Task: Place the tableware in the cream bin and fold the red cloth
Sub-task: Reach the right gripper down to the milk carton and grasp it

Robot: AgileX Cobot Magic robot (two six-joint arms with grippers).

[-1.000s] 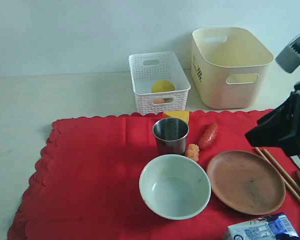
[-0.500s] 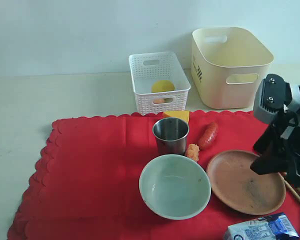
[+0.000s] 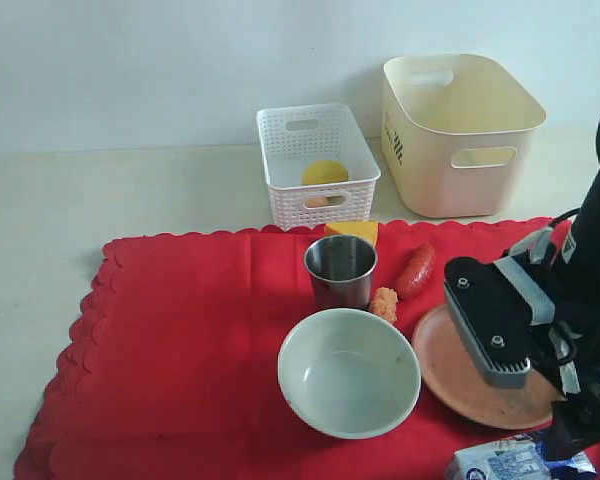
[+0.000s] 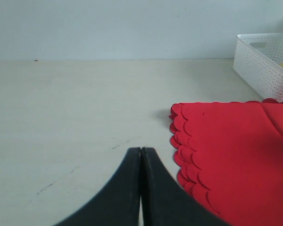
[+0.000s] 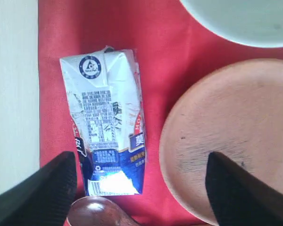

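Right gripper (image 5: 140,160) gapes over the carton (image 5: 111,117)
Spoon (image 5: 96,212) between its fingers, plate (image 5: 236,136) under one (left gripper (image 4: 141,150) pressed shut beside red cloth (image 4: 236,155))

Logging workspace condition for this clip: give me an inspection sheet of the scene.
Surface: pale table, faintly scuffed.
Job's things: red cloth spread flat; bowl, steel cup and plate on it; spoon beside carton; cream bin looks empty.
Clutter: sausage, cheese wedge, orange morsel and carton on cloth; lemon and egg in white basket.
Grippers: left gripper shut above table; right gripper open over carton and plate, holding nothing.
Cables: thin dark lead on right arm.
Surroundings: plain pale wall.
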